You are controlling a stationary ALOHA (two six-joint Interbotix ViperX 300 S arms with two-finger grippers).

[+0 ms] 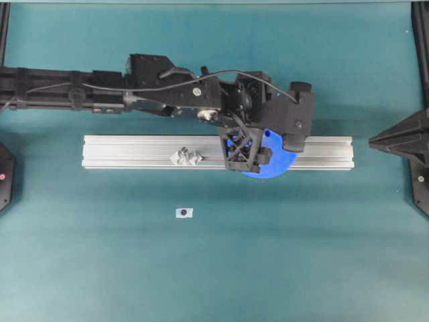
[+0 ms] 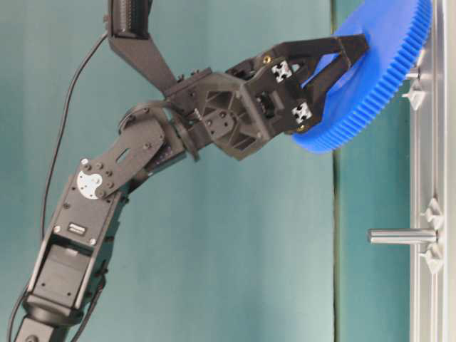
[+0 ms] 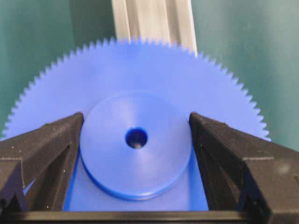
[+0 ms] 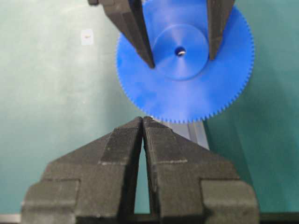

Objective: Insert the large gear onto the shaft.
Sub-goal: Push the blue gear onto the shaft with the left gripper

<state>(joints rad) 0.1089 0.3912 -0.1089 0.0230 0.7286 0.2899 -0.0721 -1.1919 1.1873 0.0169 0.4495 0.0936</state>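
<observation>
your left hand [image 3: 135, 140] has its two fingers [image 3: 44, 154] spread wide around the raised hub of the large gear [image 3: 140, 84]. in the left wrist view each finger tip stands just beside the hub rim; whether they press on it or only stand beside it, i cannot tell for sure. the gear sits over the right part of the aluminium rail [image 1: 134, 153], tilted, not flat on it, as the table-level view shows. in the right wrist view something pale shows inside the centre hole, so a pin may be already in it, but it is too small to be sure.

the tall grey pin [image 2: 400, 236] that shows in the table-level view stands free on the rail, apart from the gear. if this one is the shaft, the gear is not on it.

the risk i see: if the gear is on the short pin or only leaning on the rail, letting go now could leave it tilted or let it slide off onto the counter [image 1: 268, 268]. if you push down while the hole is not in line with a pin, the gear can jam at an angle or slip out between the fingers.

your right hand [image 4: 142, 123] is closed, the tips together and nothing between them, well back from the work.
</observation>
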